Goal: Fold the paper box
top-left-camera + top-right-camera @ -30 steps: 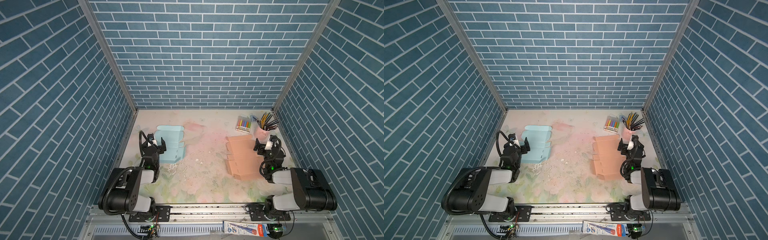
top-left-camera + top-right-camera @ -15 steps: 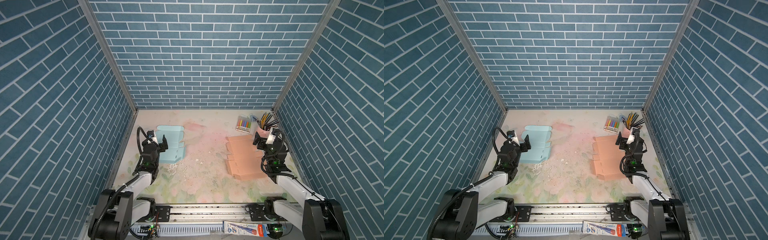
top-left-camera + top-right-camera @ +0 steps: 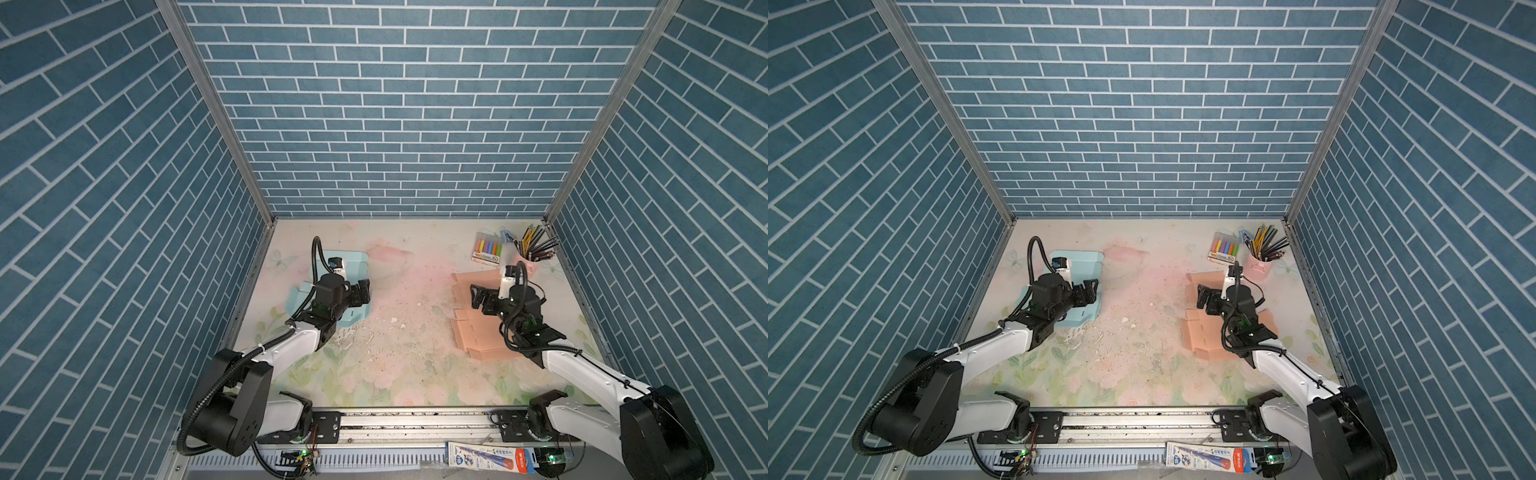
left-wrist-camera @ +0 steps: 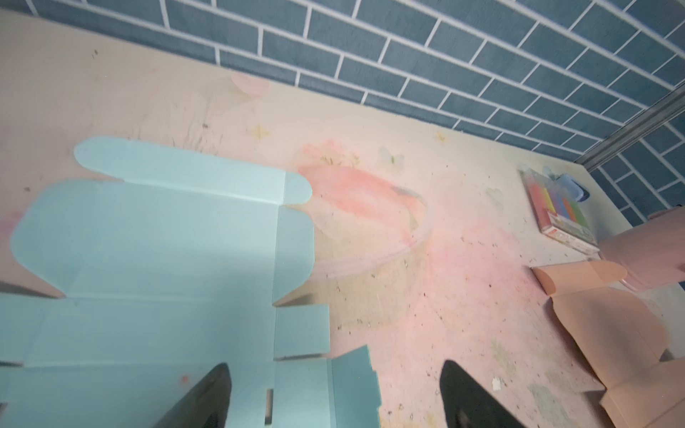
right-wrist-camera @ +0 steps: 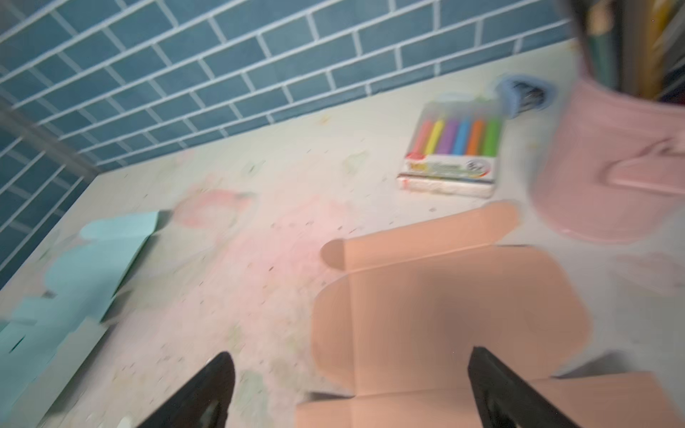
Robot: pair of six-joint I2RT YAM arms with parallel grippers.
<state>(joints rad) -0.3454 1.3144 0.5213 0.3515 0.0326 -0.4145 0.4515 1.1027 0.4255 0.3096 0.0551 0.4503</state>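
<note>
Two flat paper box blanks lie on the mat. The light blue blank (image 3: 353,266) (image 3: 1084,266) (image 4: 166,259) is at the left, and the peach blank (image 3: 473,336) (image 3: 1200,336) (image 5: 444,304) is at the right. My left gripper (image 3: 361,291) (image 3: 1090,291) (image 4: 335,370) hovers open over the blue blank's right edge, where a side flap stands slightly raised. My right gripper (image 3: 478,297) (image 3: 1204,297) (image 5: 352,355) hovers open over the peach blank's left part. Neither holds anything. Each arm hides part of its blank in both top views.
A pink cup of pencils (image 3: 530,257) (image 5: 611,166) and a pack of coloured markers (image 3: 488,251) (image 5: 452,148) stand at the back right, close to the peach blank. Crumbs speckle the mat's middle (image 3: 395,328). Brick walls close in three sides.
Both arms have stretched forward out of their folded pose. Each gripper has swung inward over its blank, the left to the right and the right to the left. Both stay open.
</note>
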